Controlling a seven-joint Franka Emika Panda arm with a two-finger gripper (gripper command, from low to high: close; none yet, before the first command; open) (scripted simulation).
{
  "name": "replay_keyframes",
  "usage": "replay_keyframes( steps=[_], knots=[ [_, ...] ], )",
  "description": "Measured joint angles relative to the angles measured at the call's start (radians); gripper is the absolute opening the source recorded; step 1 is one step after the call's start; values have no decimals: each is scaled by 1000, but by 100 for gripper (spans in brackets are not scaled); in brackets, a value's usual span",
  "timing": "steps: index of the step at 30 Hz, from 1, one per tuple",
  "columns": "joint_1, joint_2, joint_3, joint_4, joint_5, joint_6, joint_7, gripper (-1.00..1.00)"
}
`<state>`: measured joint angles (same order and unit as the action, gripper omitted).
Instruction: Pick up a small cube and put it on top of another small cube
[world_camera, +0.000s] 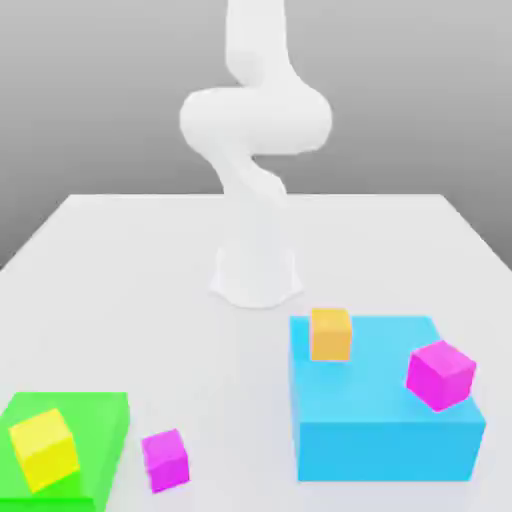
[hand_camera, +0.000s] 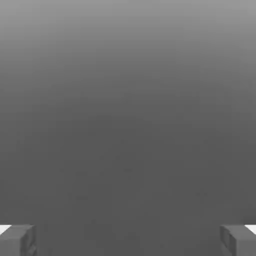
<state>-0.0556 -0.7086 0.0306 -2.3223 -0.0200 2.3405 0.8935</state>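
Landmark: big blue block (world_camera: 385, 425), on the white table (world_camera: 120, 270), toward the exterior view's right, near front edge.
Arm: white robot arm (world_camera: 255, 130) stands upright at the table's middle, behind the blue block; base just back of the block's rear-left corner, not touching it.
Claw: gripper (hand_camera: 128, 240) in the hand view, two grey fingertips (hand_camera: 17, 240) far apart at opposite edges, i.e. spread wide, nothing btwn them, plain grey ground beyond.
Orange cube (world_camera: 331, 333): small, sits on top of the blue block at its rear-left corner, upright.
Magenta cube on block (world_camera: 440, 374): small, on top of the blue block toward its right edge, turned at an angle, well apart from the orange one.
Magenta cube on table (world_camera: 165, 460): small, on the table surface left of the blue block, near the front, slightly turned.
Green block (world_camera: 85, 430): flat, big, far left of the blue block, at the front corner; the 2nd magenta cube lies btwn it and the blue block, just beside the green one.
Yellow cube (world_camera: 44, 449): small, on top of the green block, turned at an angle.
Stacking: no small cube sits on another small cube.
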Motion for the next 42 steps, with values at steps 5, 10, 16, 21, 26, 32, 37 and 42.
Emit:
replay_keyframes(
  steps=[5, 10, 16, 21, 26, 32, 37, 42],
  knots=[
    [-106, 188, 55, -46, -46, 83, 196, 0],
    [-188, 371, 87, -90, -97, 162, 389, 0],
    [-254, 589, 90, -143, -142, 258, 610, 0],
    [-301, 742, 79, -183, -132, 331, 740, 0],
    [-309, 934, 74, -222, -58, 439, 838, 0],
    [-280, 1107, 35, -193, -88, 572, 874, -100],
    [-277, 1120, 31, -190, -92, 584, 878, -100],
    [-302, 983, 64, -218, -54, 476, 850, -100]
  ],
)
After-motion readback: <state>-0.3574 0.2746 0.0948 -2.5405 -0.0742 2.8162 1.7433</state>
